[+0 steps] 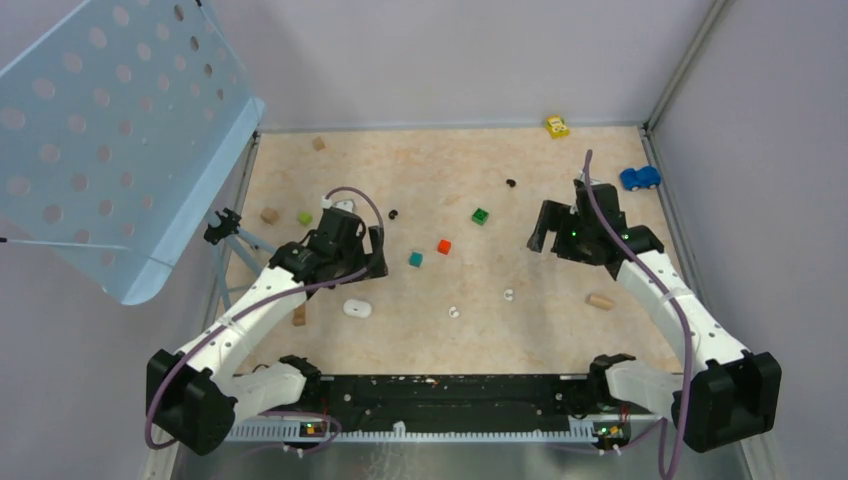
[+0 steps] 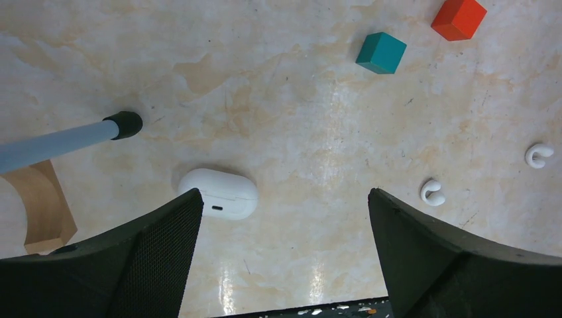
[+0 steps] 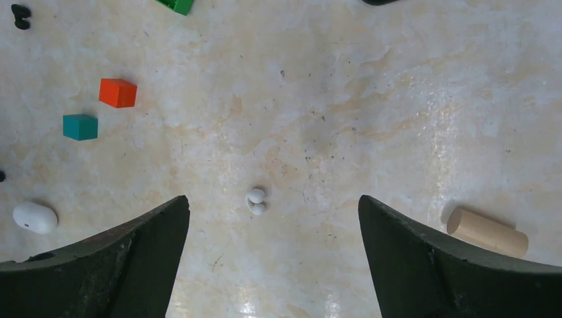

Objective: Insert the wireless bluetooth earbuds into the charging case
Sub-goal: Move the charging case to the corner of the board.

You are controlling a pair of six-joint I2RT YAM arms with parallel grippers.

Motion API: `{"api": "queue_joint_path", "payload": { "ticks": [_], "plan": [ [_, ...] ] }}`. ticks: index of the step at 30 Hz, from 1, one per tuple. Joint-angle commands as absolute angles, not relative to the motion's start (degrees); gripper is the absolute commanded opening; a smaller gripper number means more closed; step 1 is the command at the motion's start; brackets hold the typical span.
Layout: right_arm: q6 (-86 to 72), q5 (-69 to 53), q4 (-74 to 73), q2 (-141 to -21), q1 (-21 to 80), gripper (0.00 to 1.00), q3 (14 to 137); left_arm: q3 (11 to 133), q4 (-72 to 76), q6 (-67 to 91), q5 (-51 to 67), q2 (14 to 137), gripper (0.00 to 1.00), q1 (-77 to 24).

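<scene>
Near the smooth white pill-shaped plastic charging case [image 2: 219, 193], left pincer [image 2: 285, 199]: matte black jaws spread fully, gripping nothing; probably poised to steady or open the case.
Right pincer [image 3: 273, 202]: well right of the case, equally wide and empty, hanging over one glossy white curled plastic earbud [image 3: 256, 201], likely its first pick.
Second white earbud [image 2: 432, 192]: between that bud and the case.
Black rounded earbuds [image 1: 393, 213]: beyond the case, well apart.
Case lid: looks shut; nothing inserted yet.
</scene>
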State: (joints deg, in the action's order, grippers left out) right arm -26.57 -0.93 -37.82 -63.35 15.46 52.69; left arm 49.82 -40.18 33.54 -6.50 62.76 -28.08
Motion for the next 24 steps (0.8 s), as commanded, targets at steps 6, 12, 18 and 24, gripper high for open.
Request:
{"api": "queue_joint_path", "payload": {
  "ticks": [6,12,18,24],
  "plan": [
    [-26.2,-1.7,-34.8,-63.3,15.5,0.96,54.3,53.2,-44.8,40.5,-13.2,61.3,0.99,-28.2],
    [-25.5,-5.0,-33.5,-64.2,15.5,0.96,54.8,53.5,-47.7,46.1,-17.8,60.0,0.99,-28.2],
    [-25.0,-6.2,-34.1,-64.4,15.5,0.96,55.5,52.9,-59.0,64.1,-21.2,60.9,0.99,-28.2],
    [-24.5,-6.5,-35.1,-64.3,15.5,0.96,55.1,46.5,-56.0,72.1,-21.2,58.8,0.99,-28.5]
  ]
}}
